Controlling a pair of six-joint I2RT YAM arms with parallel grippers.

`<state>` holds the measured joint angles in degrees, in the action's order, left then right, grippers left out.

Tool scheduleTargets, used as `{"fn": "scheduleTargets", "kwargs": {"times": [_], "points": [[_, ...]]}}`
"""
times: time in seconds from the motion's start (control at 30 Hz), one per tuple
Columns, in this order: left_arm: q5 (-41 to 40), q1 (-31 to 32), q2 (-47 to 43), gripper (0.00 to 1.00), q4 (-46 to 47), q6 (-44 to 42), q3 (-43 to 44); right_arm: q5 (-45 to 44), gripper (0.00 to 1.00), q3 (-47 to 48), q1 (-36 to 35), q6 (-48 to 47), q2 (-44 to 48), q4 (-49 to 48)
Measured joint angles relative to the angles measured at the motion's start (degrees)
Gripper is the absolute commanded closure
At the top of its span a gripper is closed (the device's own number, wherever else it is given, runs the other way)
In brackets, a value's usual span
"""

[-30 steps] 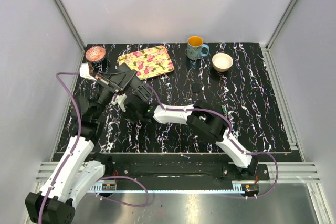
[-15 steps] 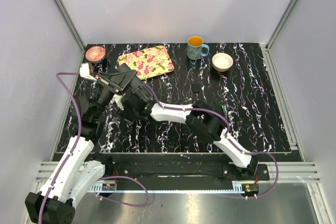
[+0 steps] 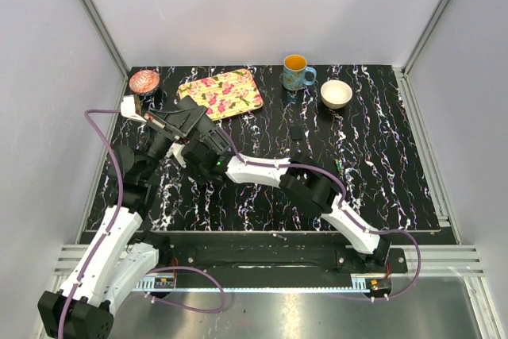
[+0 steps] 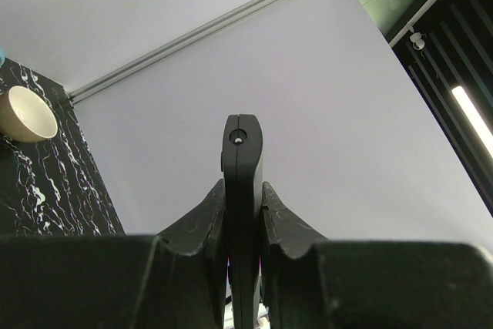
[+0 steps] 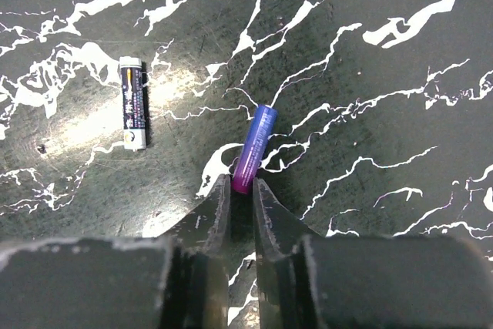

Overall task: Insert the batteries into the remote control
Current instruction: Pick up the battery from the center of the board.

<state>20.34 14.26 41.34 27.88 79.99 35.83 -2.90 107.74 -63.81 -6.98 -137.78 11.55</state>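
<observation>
My left gripper (image 3: 189, 121) is raised over the table's left side. It is shut on the black remote control (image 4: 243, 144), which stands edge-on between its fingers (image 4: 208, 213). My right gripper (image 3: 205, 158) reaches under it, low over the table. In the right wrist view its fingertips (image 5: 223, 190) are closed on the near end of a blue-and-magenta battery (image 5: 256, 142) lying on the table, with the gripper (image 5: 240, 182) nearly closed. A second battery (image 5: 133, 113), black and white, lies loose to the left.
A floral tray (image 3: 222, 93), an orange-filled mug (image 3: 296, 71) and a white bowl (image 3: 336, 93) stand along the back. A pinkish dish (image 3: 144, 81) sits at the back left. A small black piece (image 3: 296, 131) lies mid-table.
My right arm has reached a little further left, its gripper sliding under the left gripper. The left arm with the remote has stayed still.
</observation>
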Motion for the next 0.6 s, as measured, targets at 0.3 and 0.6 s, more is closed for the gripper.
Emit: {"fn": "scheduleTargets", "kwargs": {"times": [0.3, 0.6], "points": [[0.0, 0.0, 0.0, 1.0, 0.0, 0.0, 0.0, -0.8, 1.0, 1.5, 0.2, 2.2, -0.6, 1.7], [0.0, 0.0, -0.2, 1.0, 0.0, 0.0, 0.0, -2.4, 1.0, -0.7, 0.2, 3.5, 0.4, -0.2]]}}
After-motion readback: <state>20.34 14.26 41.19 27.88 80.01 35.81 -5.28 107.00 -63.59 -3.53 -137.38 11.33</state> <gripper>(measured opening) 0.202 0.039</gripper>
